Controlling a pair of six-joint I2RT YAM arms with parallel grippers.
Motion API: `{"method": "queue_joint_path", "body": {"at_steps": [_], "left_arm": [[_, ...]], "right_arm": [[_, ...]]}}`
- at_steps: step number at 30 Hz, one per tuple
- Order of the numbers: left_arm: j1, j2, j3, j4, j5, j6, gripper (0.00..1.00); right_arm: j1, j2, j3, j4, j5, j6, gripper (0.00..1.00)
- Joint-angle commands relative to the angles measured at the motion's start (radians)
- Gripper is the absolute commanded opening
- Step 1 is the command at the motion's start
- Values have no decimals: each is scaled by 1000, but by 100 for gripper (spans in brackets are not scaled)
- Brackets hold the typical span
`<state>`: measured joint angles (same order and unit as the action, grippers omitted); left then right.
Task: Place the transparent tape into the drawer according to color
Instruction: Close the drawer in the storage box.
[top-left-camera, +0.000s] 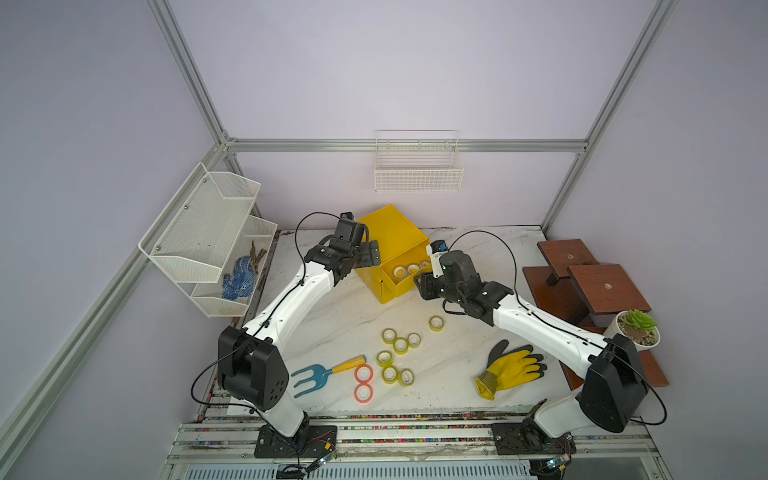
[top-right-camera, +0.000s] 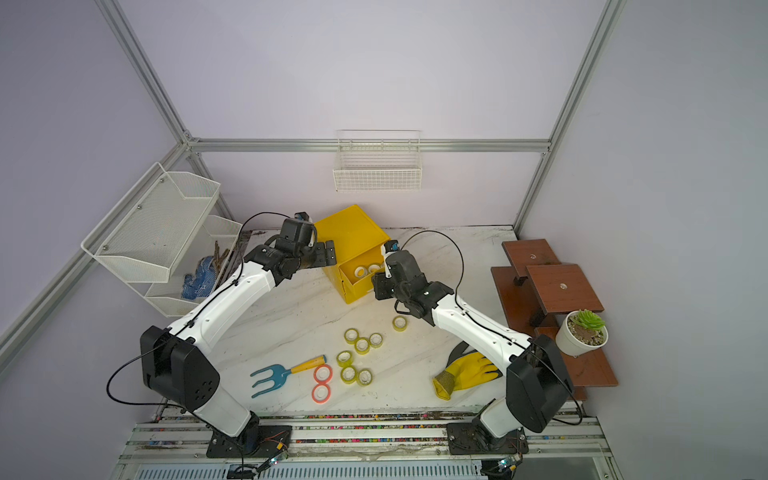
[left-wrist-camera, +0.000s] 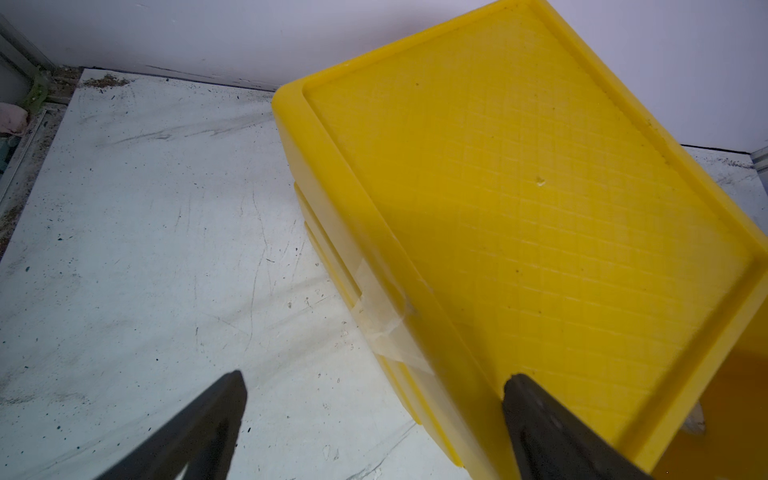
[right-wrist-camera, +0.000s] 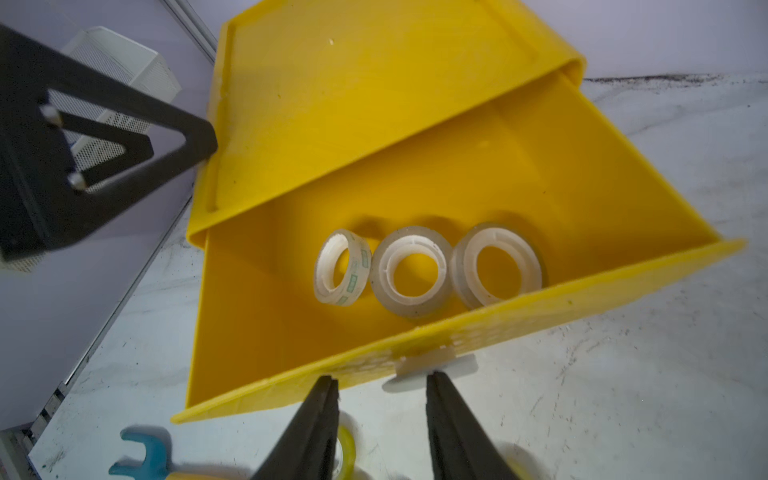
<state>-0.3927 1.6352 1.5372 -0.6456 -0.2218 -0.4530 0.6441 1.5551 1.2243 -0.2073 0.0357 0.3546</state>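
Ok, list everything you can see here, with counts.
yellow-green tape rolls: seven, table
clear tape rolls: three, whitish, in open drawer
pink tape rings: two, on table
drawer unit: one, yellow, back of table
garden fork: one, blue, yellow handle, table
work glove: one, yellow-black, table
mesh rack: one, white, side wall, holds blue glove
wire basket: one, white, back wall
potted succulent: one, green, on brown wooden stand
left gripper: black, over drawer unit
right gripper: black, at drawer front

you see a matt yellow plastic drawer (right-wrist-camera: 415, 174), its cabinet top (left-wrist-camera: 540, 187) grid-textured; glossy see-through tape rolls (right-wrist-camera: 411, 272) with white plastic cores; a scuffed marble-look tabletop (top-left-camera: 332, 316); dark wooden shelves (top-left-camera: 606, 289).
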Motion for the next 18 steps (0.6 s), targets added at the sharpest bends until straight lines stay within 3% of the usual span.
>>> {"method": "queue_joint_path", "body": {"at_steps": [1, 15, 18], "left_arm": [[12, 20, -9, -8, 1, 8, 100], [12, 43, -16, -8, 14, 10, 100], [12, 45, -20, -8, 18, 10, 100]], "right_arm": [[-6, 64, 52, 112, 3, -4, 40], [-10, 240, 96, 376, -15, 49, 40], [-10, 238, 73, 407, -17, 65, 44]]}}
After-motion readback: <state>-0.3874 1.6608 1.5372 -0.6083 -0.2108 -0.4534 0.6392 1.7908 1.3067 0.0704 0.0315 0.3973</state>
